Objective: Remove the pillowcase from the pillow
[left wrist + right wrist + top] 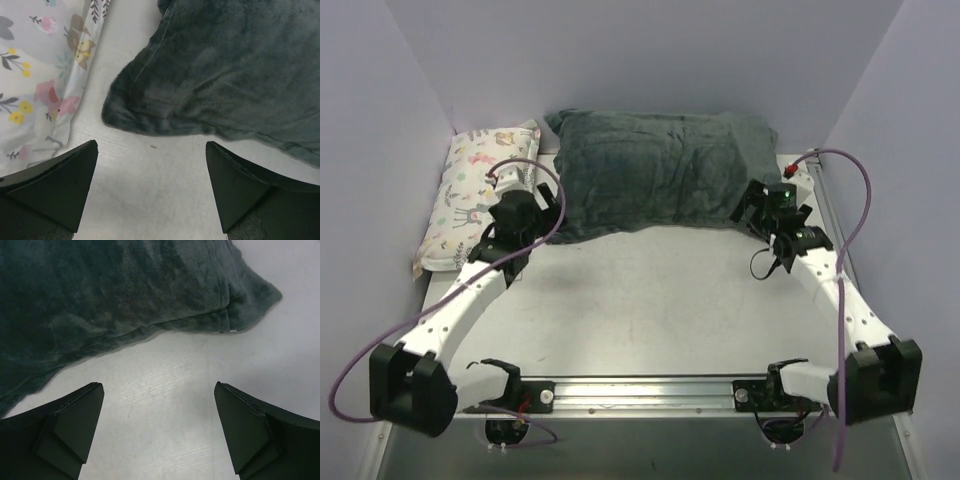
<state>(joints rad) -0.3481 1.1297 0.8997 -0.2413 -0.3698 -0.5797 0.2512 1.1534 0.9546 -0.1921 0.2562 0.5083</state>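
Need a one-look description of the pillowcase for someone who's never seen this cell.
Start at the white table and look along its far edge. The large dark grey-green plush pillowcase lies there, stuffed full, spanning the middle and right. Its neighbour, a smaller white pillow with pastel animal-and-flower print to the left, is pale and patterned; the pillowcase is plain, dark and velvety.

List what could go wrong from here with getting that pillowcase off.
1. The left gripper and the right gripper are both open over bare table, just short of the pillowcase. Closing there may catch nothing.
2. The pillowcase looks fully stuffed, so a deep pinch could also grab the pillow hidden inside.
3. The printed pillow lies close beside the left gripper and could get snagged or dragged.
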